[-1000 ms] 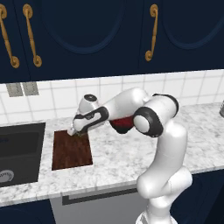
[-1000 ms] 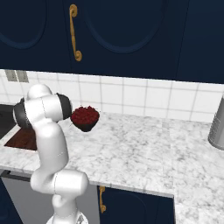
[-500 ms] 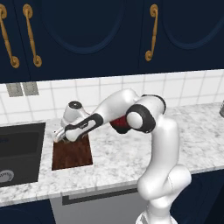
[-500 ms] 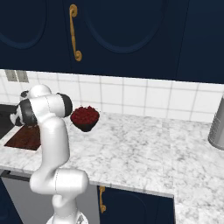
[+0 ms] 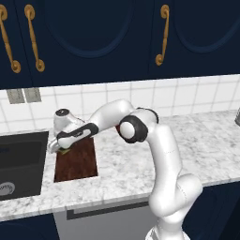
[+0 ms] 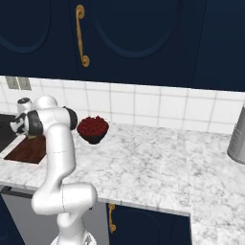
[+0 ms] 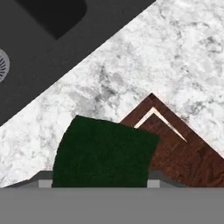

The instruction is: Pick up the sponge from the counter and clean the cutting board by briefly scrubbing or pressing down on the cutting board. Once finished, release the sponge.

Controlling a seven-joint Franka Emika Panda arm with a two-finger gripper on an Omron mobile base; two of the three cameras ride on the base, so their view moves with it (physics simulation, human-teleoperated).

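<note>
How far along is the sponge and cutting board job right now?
Pickup looks done: the sponge sits between the jaws, off the counter. In hand: the gripper holds it low over the far corner of the cutting board, beside the sink; whether it presses on the wood cannot be told. Left: finish the scrub, then release the sponge.

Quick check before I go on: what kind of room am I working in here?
A rendered home-style kitchen, it seems: a marble-look counter with a dark sink basin set into it, white tiled backsplash, and navy cabinets with brass handles above. A cutting board and bowl of red fruit fit that.
</note>
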